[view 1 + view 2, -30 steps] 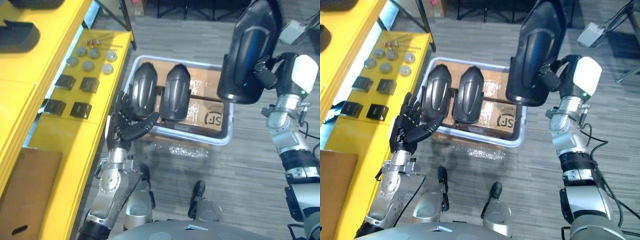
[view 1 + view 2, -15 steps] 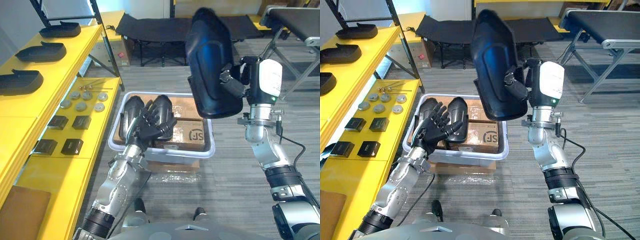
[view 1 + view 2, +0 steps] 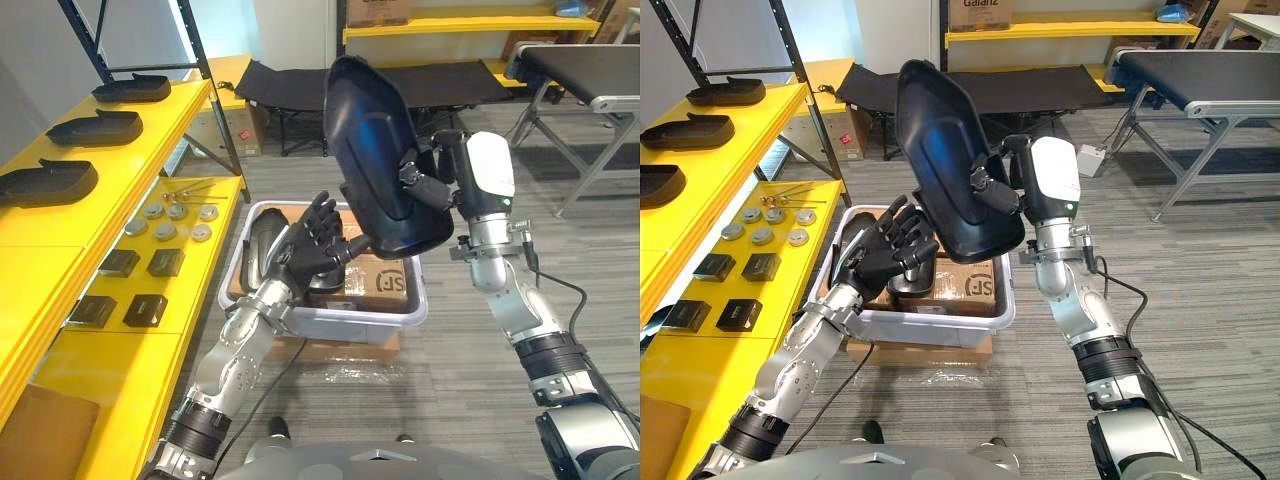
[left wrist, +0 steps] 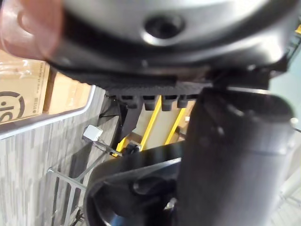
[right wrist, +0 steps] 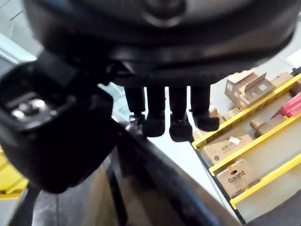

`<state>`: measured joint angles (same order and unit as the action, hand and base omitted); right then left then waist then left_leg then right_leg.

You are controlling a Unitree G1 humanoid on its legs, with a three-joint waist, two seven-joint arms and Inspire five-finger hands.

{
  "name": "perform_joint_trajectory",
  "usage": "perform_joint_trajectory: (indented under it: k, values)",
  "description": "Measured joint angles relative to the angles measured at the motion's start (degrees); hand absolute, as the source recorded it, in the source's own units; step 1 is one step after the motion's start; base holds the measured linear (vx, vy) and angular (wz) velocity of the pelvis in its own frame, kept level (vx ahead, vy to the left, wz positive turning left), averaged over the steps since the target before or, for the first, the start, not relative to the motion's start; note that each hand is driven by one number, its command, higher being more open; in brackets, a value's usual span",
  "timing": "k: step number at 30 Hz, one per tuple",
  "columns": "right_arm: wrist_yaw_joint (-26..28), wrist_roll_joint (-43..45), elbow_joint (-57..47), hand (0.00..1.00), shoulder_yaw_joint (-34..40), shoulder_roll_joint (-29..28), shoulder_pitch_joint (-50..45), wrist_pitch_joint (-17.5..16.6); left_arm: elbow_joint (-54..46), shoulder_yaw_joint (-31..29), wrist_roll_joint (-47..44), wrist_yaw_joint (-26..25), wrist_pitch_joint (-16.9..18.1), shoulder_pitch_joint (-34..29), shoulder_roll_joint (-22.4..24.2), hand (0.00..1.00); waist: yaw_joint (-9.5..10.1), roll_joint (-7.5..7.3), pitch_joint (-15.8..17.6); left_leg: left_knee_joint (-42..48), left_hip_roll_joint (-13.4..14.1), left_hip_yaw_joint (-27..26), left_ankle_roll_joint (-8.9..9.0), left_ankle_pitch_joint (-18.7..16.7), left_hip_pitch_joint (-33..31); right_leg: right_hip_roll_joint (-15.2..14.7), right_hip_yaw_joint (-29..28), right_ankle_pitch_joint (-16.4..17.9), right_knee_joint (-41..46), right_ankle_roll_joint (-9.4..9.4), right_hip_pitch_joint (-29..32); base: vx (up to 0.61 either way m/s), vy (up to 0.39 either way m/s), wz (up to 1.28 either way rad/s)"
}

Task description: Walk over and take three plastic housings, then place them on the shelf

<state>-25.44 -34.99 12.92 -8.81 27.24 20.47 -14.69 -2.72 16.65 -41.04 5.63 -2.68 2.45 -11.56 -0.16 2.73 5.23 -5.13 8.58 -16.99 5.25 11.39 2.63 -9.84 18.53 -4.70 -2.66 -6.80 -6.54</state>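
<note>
Your right hand (image 3: 428,182) holds one black plastic housing (image 3: 372,140) raised high above the grey bin (image 3: 330,322), with its fingers curled over the housing's edge. Your left hand (image 3: 315,240) hovers over the bin with its fingers spread wide and holding nothing. It is just beside the housing's lower end, and I cannot tell whether it touches. More housings (image 3: 262,240) lie inside the bin beneath that hand. The yellow shelf (image 3: 70,215) stands beside the bin on your left.

The shell is big and gripped by one edge, so it will likely swing. Bring your left palm under its lower end before you turn. Lift it well clear of the bin's rim, then carry it level towards the shelf.
</note>
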Motion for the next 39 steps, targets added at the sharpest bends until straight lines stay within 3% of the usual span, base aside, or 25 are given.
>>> perform_joint_trajectory:
  k: [9,10,20,26,34,35,39]
  values:
    - [2.5,1.7,0.1,0.0,-5.2,-3.9,-1.8,-0.8,0.0,0.3,-4.8,-1.4,0.0,0.7,2.2,1.0,0.56,-0.04,-0.2,0.0,0.0,0.0,0.01,0.0,0.6,0.0,0.0,0.2,0.2,0.17,-0.5,0.0,0.0,0.0]
    - [3.0,2.2,0.1,0.0,-5.6,-4.8,-2.1,-0.8,0.0,0.3,-6.8,-2.4,0.0,0.8,2.2,0.0,0.56,-0.03,-0.2,0.0,0.0,0.0,0.0,0.0,0.6,0.0,0.0,0.5,0.2,0.33,-0.5,0.0,0.0,0.0]
    - [5.2,4.0,0.1,0.0,-7.0,-7.4,-4.1,-0.9,2.9,-0.4,-17.7,-5.3,0.2,0.8,2.8,0.0,0.19,-1.32,-2.2,0.0,0.0,-0.4,0.54,-0.5,0.7,-0.1,-0.5,0.6,0.0,0.37,-0.3,0.0,0.0,-0.01]
    - [4.9,4.6,-1.9,0.0,-8.7,-9.4,-5.5,-2.2,5.6,-1.8,-17.1,-7.5,2.6,0.8,4.4,0.0,0.01,-1.3,-2.3,0.0,0.1,-1.2,0.61,-0.6,0.7,-0.1,-1.3,0.6,0.4,0.42,0.5,0.01,0.0,-0.07]
    - [4.1,4.8,-2.3,0.0,-8.7,-10.0,-6.3,-2.3,5.6,-1.9,-16.8,-7.0,2.7,0.8,4.3,0.0,-0.1,-1.63,-2.5,0.0,0.1,-1.5,0.41,-0.5,1.0,-0.1,-1.5,0.6,0.5,0.45,0.4,0.0,0.0,0.0]
    - [4.1,4.9,-2.4,1.0,-8.7,-10.0,-6.4,-2.3,5.6,-1.8,-16.8,-7.0,2.7,0.8,4.3,0.0,-0.12,-1.63,-2.5,0.0,0.1,-1.5,0.43,-0.5,1.0,-0.1,-1.5,0.6,0.5,0.45,0.4,0.0,0.0,0.0]
    - [5.3,8.5,-3.3,1.0,-8.9,-10.4,-7.3,-2.2,5.6,-1.8,-15.9,-7.0,2.8,0.8,4.3,0.0,-0.06,-1.64,-2.5,0.0,0.1,-1.5,0.66,-0.6,1.0,-0.1,-1.5,0.7,0.5,0.47,0.4,0.0,0.0,0.0]
